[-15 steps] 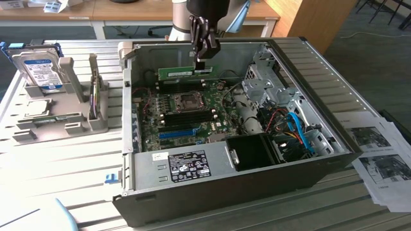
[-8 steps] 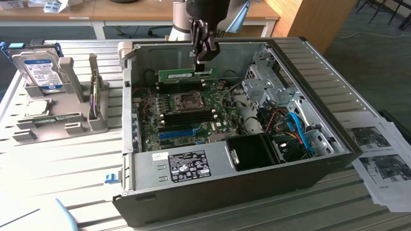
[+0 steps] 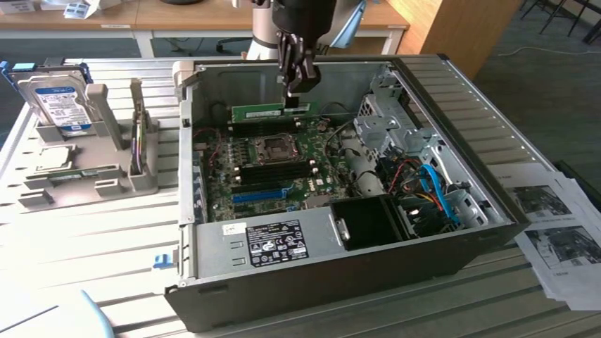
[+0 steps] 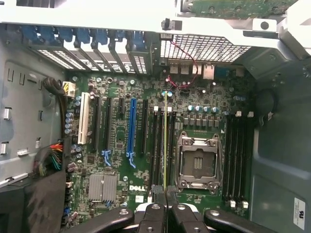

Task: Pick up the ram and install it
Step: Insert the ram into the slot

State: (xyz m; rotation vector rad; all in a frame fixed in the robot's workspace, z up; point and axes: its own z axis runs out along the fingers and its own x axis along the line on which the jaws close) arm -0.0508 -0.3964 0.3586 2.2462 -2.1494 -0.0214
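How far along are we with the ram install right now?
Done: the ram is picked up. In hand: the gripper is shut on it, holding it on edge inside the open case. In the wrist view it lines up over the black slots beside the CPU socket. Left: it does not look seated in a slot yet.

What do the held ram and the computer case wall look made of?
Ram: green circuit board, likely fibreglass laminate, matte, very thin seen edge-on from the wrist. Case wall: probably bare sheet metal, dull grey, with folded edges and punched vents.
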